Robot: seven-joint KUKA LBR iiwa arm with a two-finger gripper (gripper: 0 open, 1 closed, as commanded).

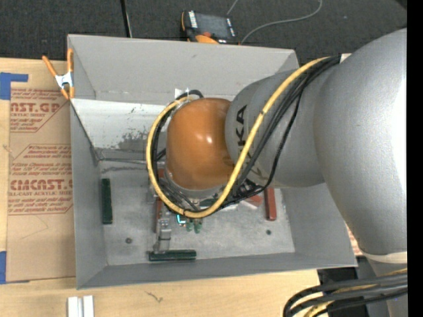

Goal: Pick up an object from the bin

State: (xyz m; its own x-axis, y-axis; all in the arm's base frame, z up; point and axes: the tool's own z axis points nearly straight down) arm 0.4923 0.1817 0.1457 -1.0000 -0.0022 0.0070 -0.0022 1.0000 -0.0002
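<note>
Just beside a dark green bar [173,256] hangs the end effector [162,238].

The bin [82,197] is viewed closely from above, slightly to one side. The arm [357,144] is seen reaching in from the right.

Printed in red on the cardboard sheet [36,177] left of the bin [198,65]: "CAST.GP" near the top, cut off at the edge; lower down, a large word ending in "CAST" above a small line, "CELL-CAST ACRYLIC SHEET". Other small red lines too fine to read. On the grey arm casing [277,131], black letters "KA"
</note>
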